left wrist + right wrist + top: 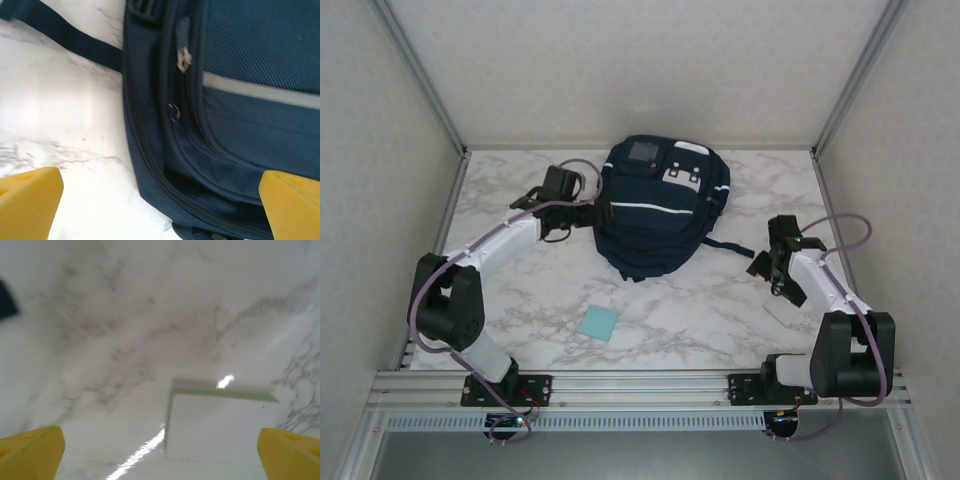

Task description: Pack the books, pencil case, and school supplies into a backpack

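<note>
Seemingly only the blue pad [599,323], near centre of the desk [710,315], and the white pad [782,313] under the open right tool [771,272] lie unpacked, while the open left tool [593,212] sits beside the left side of the far backpack [655,215]

A white marble-patterned table [700,300] with grey veins looks glossy — a streak of light glints on it in the right wrist view. Pale walls [640,60] enclose three sides, joined by aluminium struts [420,72]; a metal rail [640,385] runs along its near edge.
</note>
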### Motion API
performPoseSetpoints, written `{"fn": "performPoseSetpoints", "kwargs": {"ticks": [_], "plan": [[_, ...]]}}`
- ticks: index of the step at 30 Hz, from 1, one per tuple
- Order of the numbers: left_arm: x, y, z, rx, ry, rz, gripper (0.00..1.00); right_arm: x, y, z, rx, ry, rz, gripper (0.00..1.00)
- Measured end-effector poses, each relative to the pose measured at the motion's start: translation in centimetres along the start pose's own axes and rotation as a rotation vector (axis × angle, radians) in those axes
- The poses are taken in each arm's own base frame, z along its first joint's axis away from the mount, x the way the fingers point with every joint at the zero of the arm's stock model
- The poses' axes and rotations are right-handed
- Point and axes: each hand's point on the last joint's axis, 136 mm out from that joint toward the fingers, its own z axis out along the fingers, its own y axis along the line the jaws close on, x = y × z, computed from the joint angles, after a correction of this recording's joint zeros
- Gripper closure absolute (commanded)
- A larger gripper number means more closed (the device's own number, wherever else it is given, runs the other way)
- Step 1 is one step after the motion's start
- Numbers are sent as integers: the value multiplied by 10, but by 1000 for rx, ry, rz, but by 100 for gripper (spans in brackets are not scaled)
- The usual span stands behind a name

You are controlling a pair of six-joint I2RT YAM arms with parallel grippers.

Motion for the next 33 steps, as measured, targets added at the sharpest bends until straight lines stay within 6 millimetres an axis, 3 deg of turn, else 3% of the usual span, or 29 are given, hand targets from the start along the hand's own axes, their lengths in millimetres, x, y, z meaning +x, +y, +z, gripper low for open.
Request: {"fn": "performPoseSetpoints", "kwargs": {"ticks": [3, 8, 12, 17, 29, 33], "plan": [[16, -14, 6, 16, 6, 23, 0, 11, -11, 15, -13, 54, 54, 1], [32, -23, 14, 25, 10, 39, 0, 2, -7, 26, -21, 60, 56, 1], [26, -23, 15, 19, -24, 43, 0, 1, 0, 36, -28, 86, 28, 1], [21, -20, 16, 8, -59, 24, 0, 2, 7, 35, -61, 98, 27, 1], [16, -23, -2, 28, -92, -61, 0, 47, 105, 2, -382, 154, -104, 1], [18, -22, -1, 26, -87, -82, 0, 35, 117, -17, -387, 114, -148, 1]]}}
